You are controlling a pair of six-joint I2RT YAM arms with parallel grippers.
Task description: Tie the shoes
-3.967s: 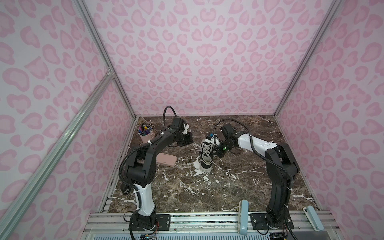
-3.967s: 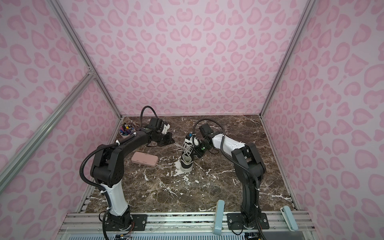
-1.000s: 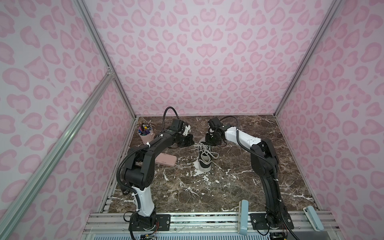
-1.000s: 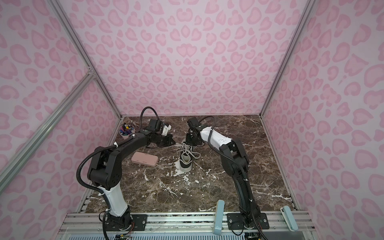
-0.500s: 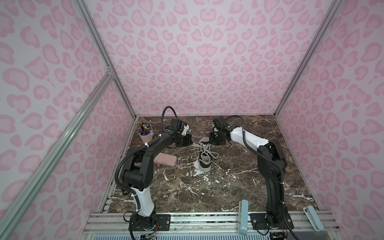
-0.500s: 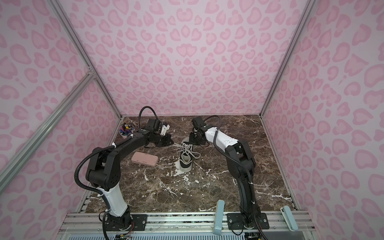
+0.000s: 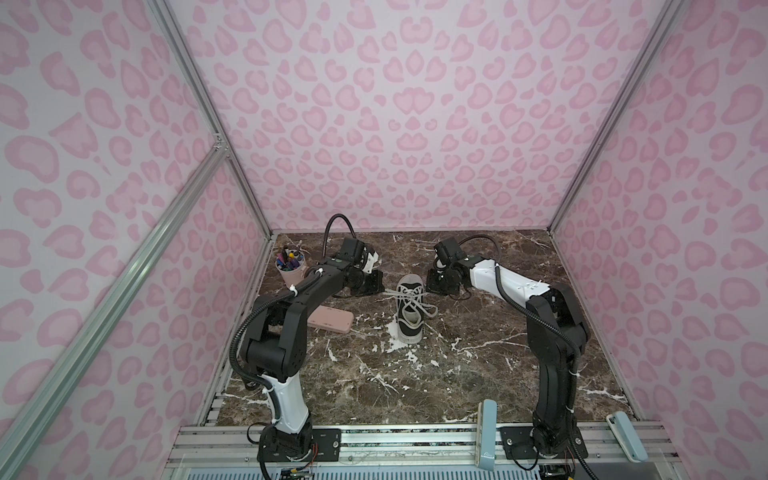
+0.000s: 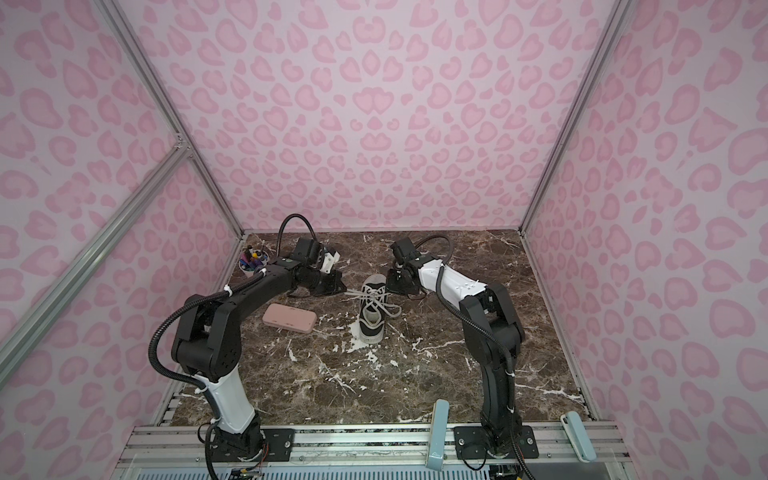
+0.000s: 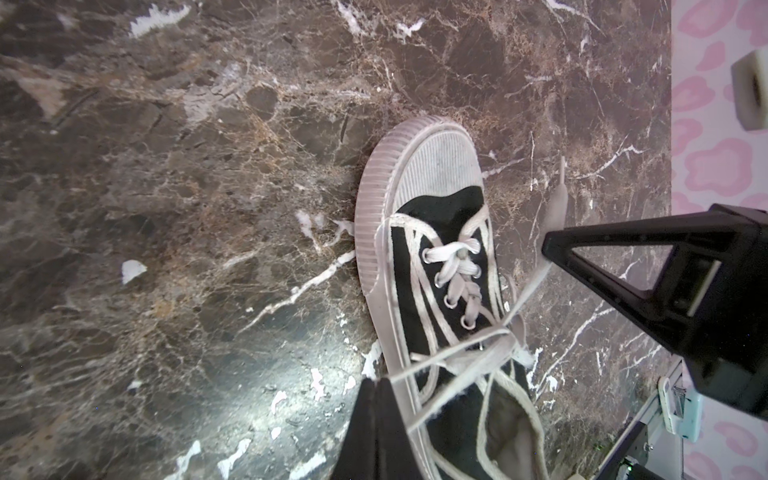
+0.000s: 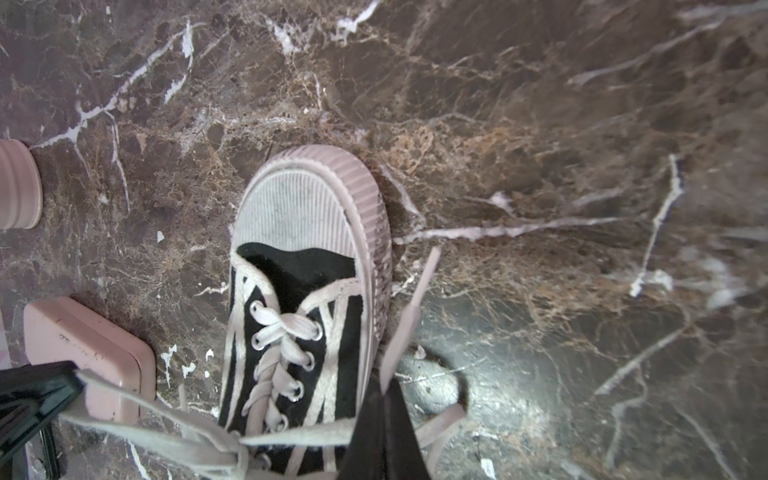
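Observation:
One black canvas shoe with a white toe cap stands mid-table, toe toward the back wall. Its white laces cross above the tongue and run out taut to both sides. My left gripper sits low at the shoe's left, near the toe, shut on one lace strand. At the right of the toe my right gripper is shut on the other lace, whose loose end sticks out past the fingertips. A lace loop lies on the table at the shoe's right.
A flat pink case lies left of the shoe, under my left forearm. A pink pen cup stands at the back left corner. Two light blue paddles lean on the front rail.
Four seconds ago the right gripper was at the shoe's tongue; it has since drawn its lace out to the right of the toe. Both grippers edged slightly apart in the last second.

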